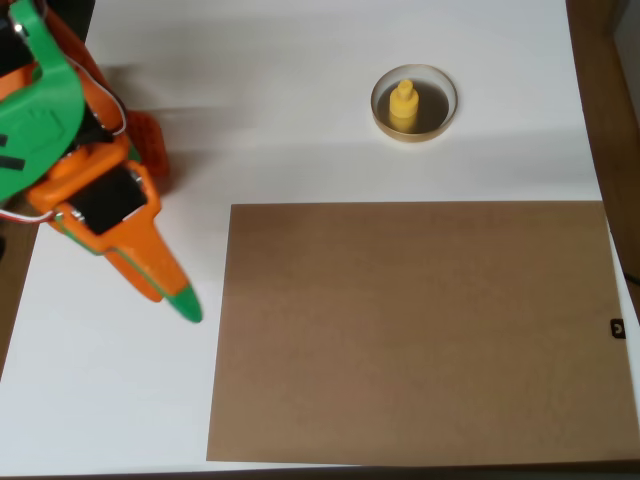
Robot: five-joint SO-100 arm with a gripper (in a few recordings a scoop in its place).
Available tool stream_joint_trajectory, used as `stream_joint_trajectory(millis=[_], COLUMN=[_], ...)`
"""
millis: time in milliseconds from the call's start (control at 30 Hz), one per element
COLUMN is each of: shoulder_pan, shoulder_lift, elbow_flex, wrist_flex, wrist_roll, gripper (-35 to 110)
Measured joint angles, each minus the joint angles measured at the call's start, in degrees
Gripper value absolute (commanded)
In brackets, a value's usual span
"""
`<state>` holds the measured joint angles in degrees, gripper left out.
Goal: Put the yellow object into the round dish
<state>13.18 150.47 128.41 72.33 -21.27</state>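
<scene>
Yellow plastic, bottle-shaped — the yellow object (pixel 403 106) stands upright inside the round dish (pixel 440 118), a little left of the dish's middle, at the upper centre of the overhead view. It is well apart from the claw (pixel 178 300), which sits far off at the left side of the picture, lower down, with bare white counter (pixel 300 120) between them.

The piece has a wider round body and a narrower knob on top; its surface looks smooth and matte, one even yellow all over. The dish around it is shallow and circular, with a pale tan rim and a dark brownish inside, clearly wider than the piece it holds.

The claw is orange with green tips (the arm behind it mixes orange and green shells with a dark block set into the orange) and tapers to a narrow point aimed down and to the right. Its fingers are partly open, with a gap between them and nothing held.

A large rectangular brown sheet (pixel 420 330) — flat, dull, like cardboard — lies on the counter below the dish, covering most of the lower right of the view.
</scene>
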Motion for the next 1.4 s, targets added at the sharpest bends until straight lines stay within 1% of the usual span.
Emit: stream_joint_trajectory(millis=[300, 467, 833, 1400], shoulder_pan=[3.6, 4.2, 3.7, 6.7], shoulder_lift=[15.6, 20.3, 34.2, 35.0], elbow_flex=[12.6, 20.5, 32.8, 41.0], wrist_flex=[-6.2, -10.0, -11.3, -13.4], wrist_roll=[10.9, 14.3, 18.3, 19.7], gripper=[27, 27, 29, 25])
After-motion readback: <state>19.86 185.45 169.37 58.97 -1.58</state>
